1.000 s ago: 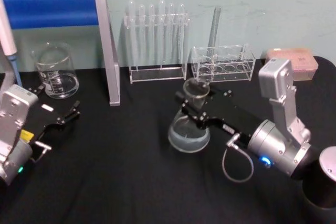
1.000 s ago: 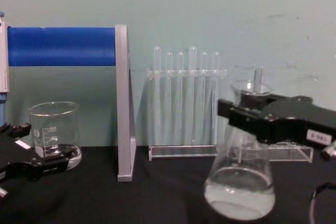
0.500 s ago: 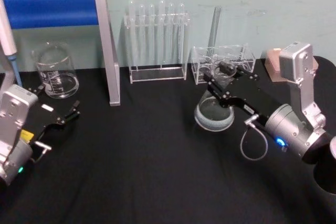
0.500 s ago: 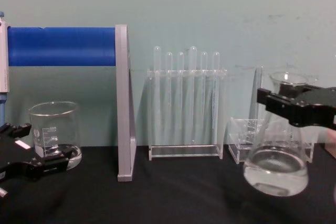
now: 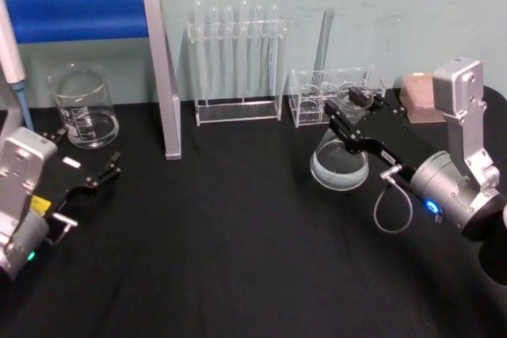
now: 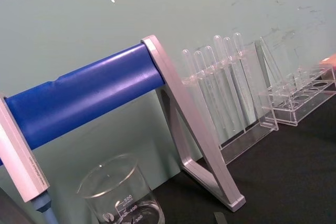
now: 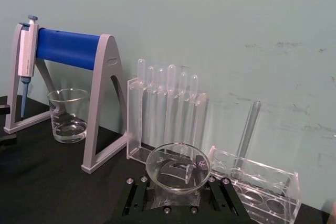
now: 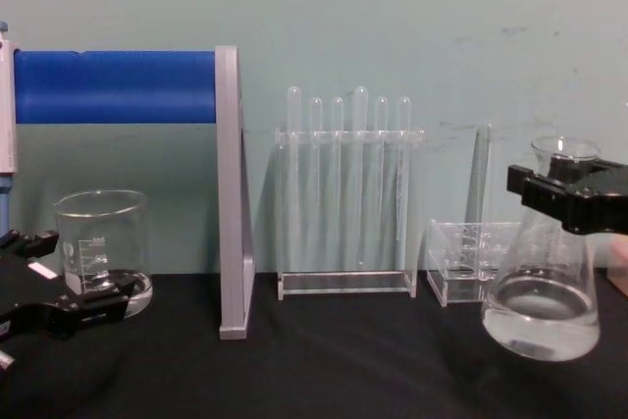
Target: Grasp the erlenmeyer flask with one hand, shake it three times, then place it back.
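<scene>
Erlenmeyer flask (image 5: 339, 168) upright, neck pinched by forward-reaching right gripper (image 5: 349, 117).

I see a laboratory: test tubes (image 5: 238, 37) in a clear rack (image 5: 236, 112), a graduated beaker (image 5: 83, 108) and a pipette (image 5: 9, 49) (on a blue stand (image 5: 79, 13)) along the black table's (image 5: 206, 259) back edge.

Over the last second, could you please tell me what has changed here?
The right hand, shut on the erlenmeyer flask, has carried it from the middle toward the robot's right. The left hand, beaker and test tube rack stayed put.
</scene>
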Motion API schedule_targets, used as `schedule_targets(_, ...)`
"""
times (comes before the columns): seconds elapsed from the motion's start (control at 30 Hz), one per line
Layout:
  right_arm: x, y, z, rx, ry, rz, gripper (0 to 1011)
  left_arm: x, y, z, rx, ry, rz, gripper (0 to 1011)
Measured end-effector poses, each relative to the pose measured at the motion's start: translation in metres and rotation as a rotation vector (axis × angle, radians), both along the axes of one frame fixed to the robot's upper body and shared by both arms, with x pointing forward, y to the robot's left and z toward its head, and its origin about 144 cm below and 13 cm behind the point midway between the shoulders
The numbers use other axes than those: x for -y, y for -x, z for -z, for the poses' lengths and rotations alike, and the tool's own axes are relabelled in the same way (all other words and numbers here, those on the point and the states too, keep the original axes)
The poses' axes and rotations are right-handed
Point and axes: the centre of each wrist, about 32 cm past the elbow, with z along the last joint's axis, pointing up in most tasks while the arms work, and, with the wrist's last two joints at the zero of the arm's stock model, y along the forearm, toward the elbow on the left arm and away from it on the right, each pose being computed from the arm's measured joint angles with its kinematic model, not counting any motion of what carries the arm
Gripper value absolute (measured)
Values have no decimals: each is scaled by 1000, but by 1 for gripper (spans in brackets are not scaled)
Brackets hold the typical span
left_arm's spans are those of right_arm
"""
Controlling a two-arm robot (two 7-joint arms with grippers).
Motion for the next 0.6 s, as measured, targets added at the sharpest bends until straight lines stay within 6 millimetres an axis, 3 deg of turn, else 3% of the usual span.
schedule_targets(0.27, -2, 0, 0, -4, -1, -5, 452, 0, 0, 0, 0, 0, 0, 1001)
schedule_targets(0.6, -19, 11, -1, -6, -11, -111, 452, 0, 0, 0, 0, 0, 0, 1001)
